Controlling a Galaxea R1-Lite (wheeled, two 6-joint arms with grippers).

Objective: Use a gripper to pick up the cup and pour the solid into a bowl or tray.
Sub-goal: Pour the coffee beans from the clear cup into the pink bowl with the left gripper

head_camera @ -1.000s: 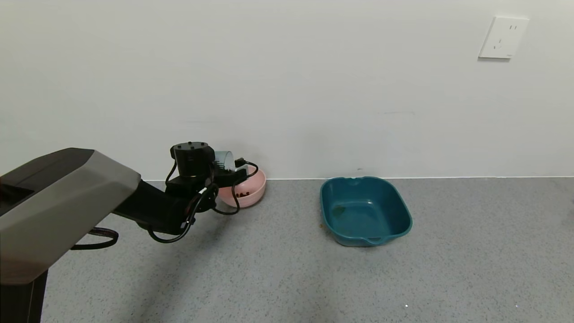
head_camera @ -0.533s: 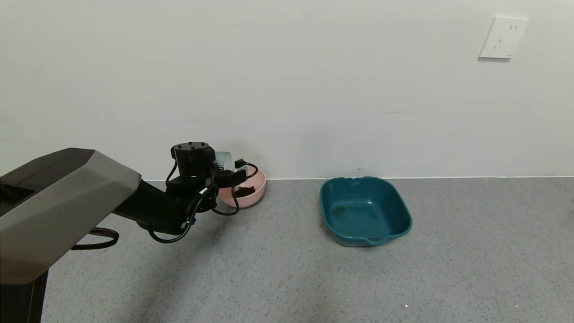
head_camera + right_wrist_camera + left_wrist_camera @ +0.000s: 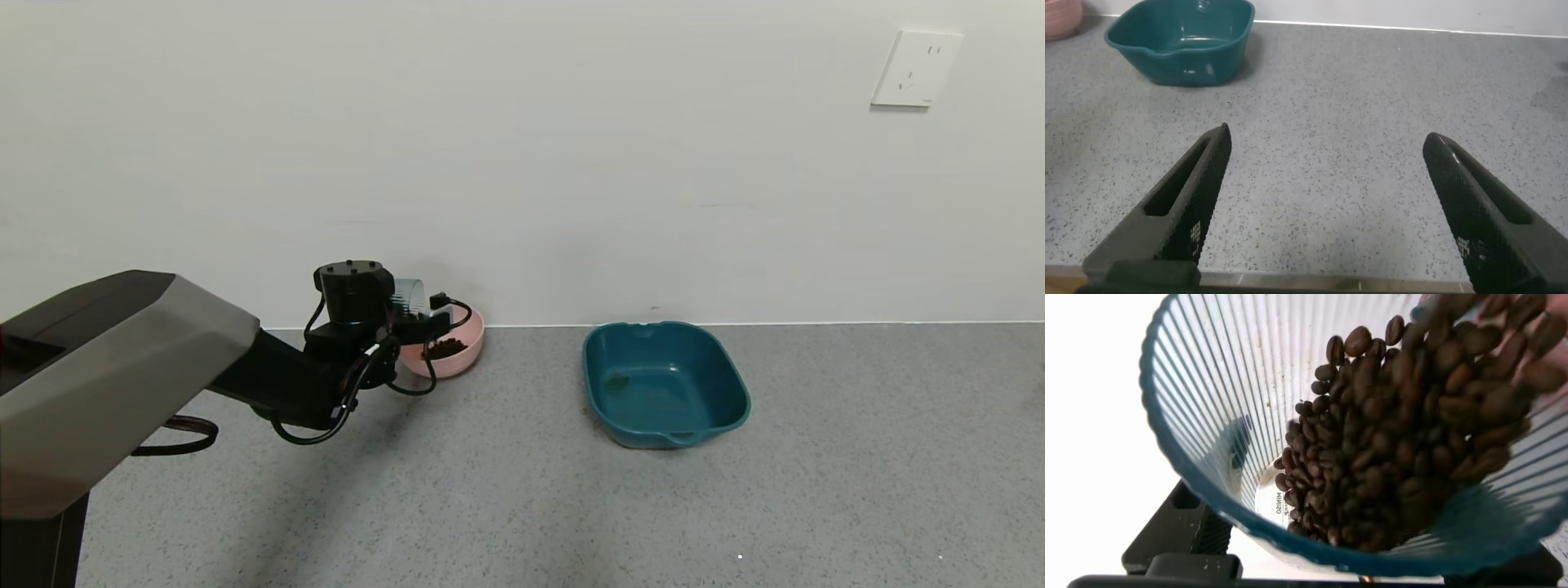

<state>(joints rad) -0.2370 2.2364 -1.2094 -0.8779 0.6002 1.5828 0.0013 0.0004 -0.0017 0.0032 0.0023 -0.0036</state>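
Observation:
My left gripper (image 3: pixel 415 323) is shut on the cup (image 3: pixel 407 295), a ribbed translucent blue-grey mug. It holds the cup tipped on its side over the near-left rim of the pale pink bowl (image 3: pixel 465 359) by the wall. A heap of dark brown beans (image 3: pixel 446 349) lies in the bowl. In the left wrist view the cup (image 3: pixel 1200 416) opens toward the camera, and beans (image 3: pixel 1396 441) slide along its wall toward the rim. My right gripper (image 3: pixel 1328 137) is open and empty, over the grey table top, outside the head view.
A larger teal basin (image 3: pixel 665 384) stands on the table top to the right of the pink bowl; it also shows in the right wrist view (image 3: pixel 1180 41). The white wall runs just behind both containers. A wall socket (image 3: pixel 914 69) sits high on the right.
The heap of beans in the pink bowl has grown from a few to a pile. The left wrist and the cup have hardly moved; the right arm shows no movement.

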